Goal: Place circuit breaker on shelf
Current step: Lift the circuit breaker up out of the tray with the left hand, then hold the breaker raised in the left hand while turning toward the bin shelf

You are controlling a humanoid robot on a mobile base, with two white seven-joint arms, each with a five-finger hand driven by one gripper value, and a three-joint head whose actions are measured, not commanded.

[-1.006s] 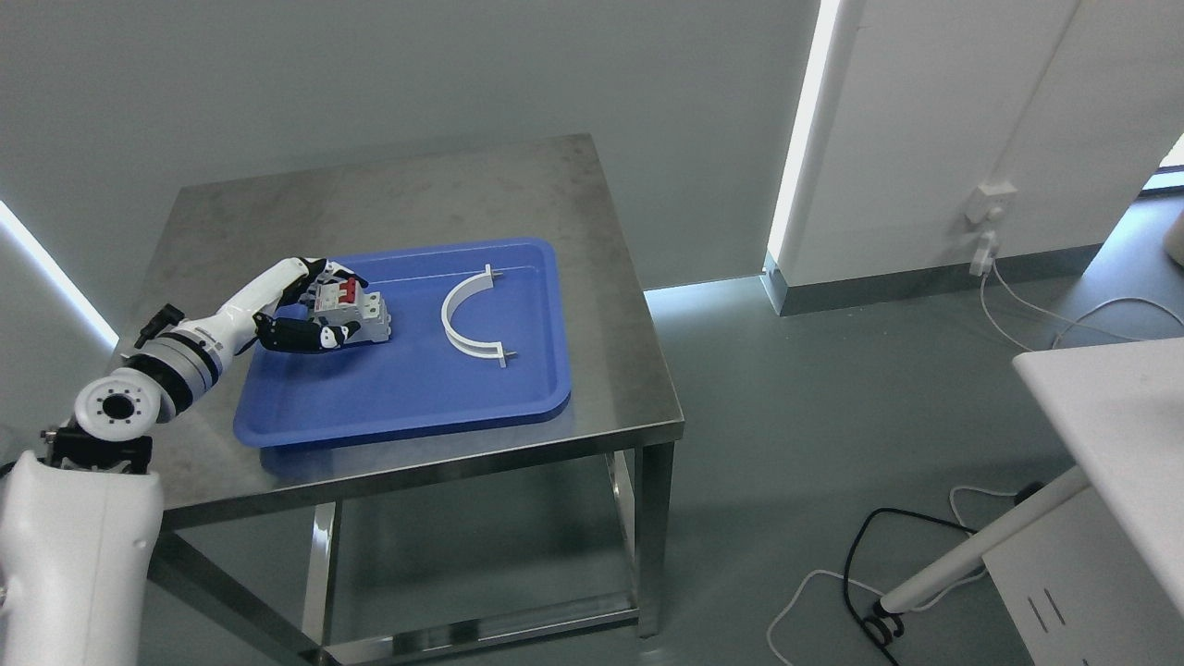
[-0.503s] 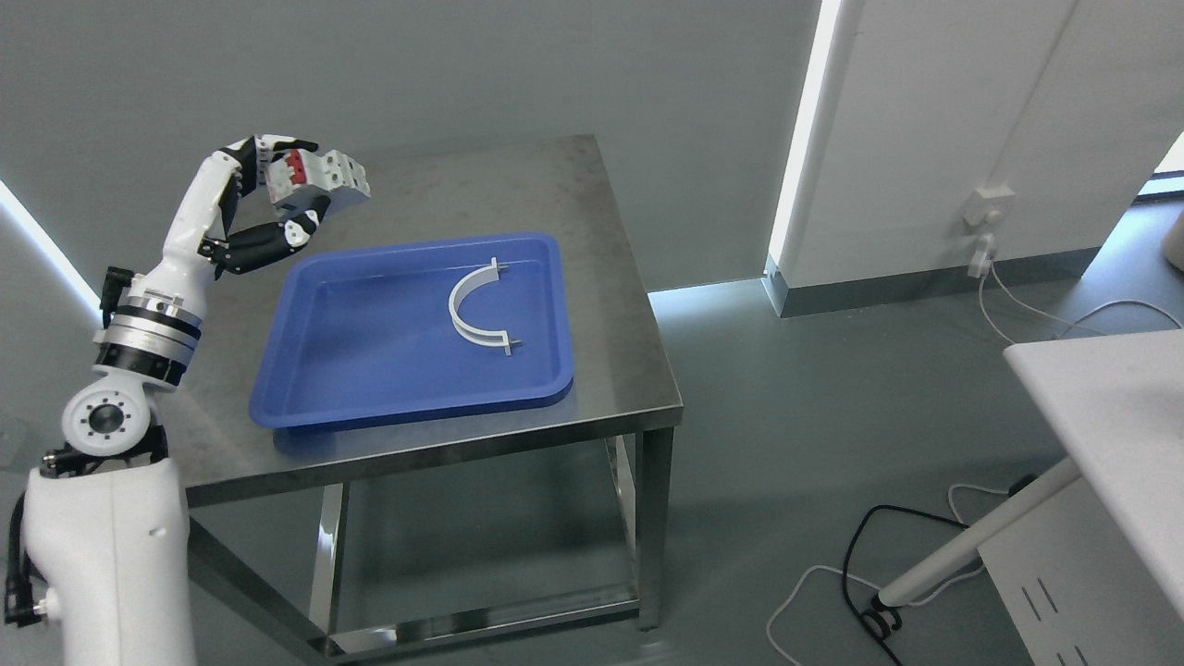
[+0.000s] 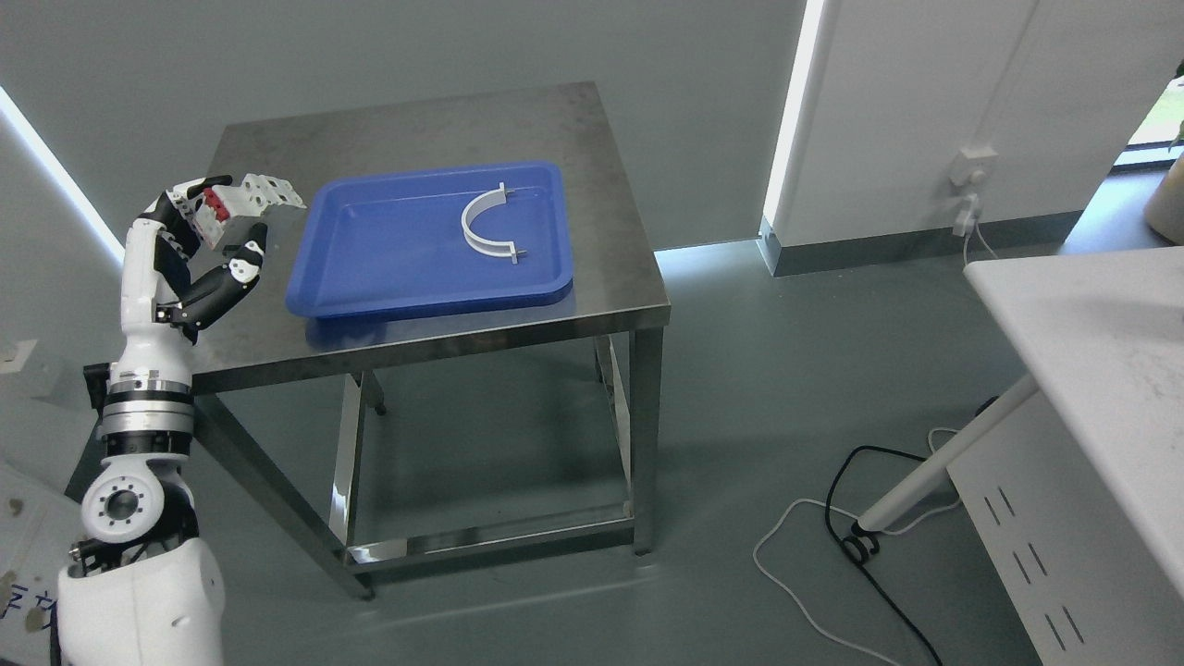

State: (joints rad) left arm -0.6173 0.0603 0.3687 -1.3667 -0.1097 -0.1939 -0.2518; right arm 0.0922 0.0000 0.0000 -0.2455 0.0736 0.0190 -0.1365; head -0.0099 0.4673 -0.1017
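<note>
the left hand [image 3: 208,242] is up in the air off the table's nine o'clock edge, its forearm rising nearly straight from the lower left corner. the fingers [image 3: 176,205] curl over the top of the circuit breaker [image 3: 242,200] while the thumb sits below it, so the breaker is pinched between them, clear of any surface. the breaker is a white block with red switches, lying tilted with its long side pointing toward three o'clock, just beside the blue tray [image 3: 370,268] but not touching it.

the tray sits on the steel table [image 3: 610,277], and in its one o'clock part lies a white curved bracket [image 3: 479,228], an arc opening toward three o'clock, with small pins at both ends. at four o'clock from the table a black and a white cable [image 3: 832,546] trail across the grey floor near the leg of a white desk [image 3: 1091,342]. the right arm does not show.
</note>
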